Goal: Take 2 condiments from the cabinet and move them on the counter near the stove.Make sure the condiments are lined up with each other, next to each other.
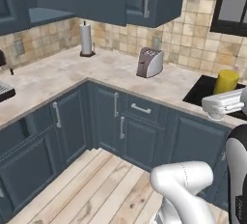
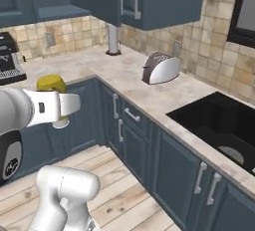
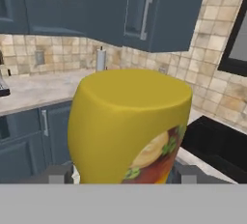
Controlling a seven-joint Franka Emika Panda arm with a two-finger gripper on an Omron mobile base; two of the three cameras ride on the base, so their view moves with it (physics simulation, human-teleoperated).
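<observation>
So the big worry for us right now is the long haul across the kitchen: the tabletop [image 1: 62, 73] by the stove is well off to the side, and we're hanging out over the floor in front of the blue base cabinets [image 2: 134, 140], near the sink [image 2: 219, 125]. A fast swing or a bump on the tabletop edge could tilt or drop the bottle. The toaster [image 1: 149, 62] and paper towel roll [image 1: 86, 38] also sit on that tabletop, so a low pass could clip them. Smaller risk: we set it down crooked, which makes lining up the second one harder.

Our claw [image 3: 123, 177] is partly spread and clamped around the yellow bottle [image 3: 130, 126], which sits upright between the fingers, in the air.
</observation>
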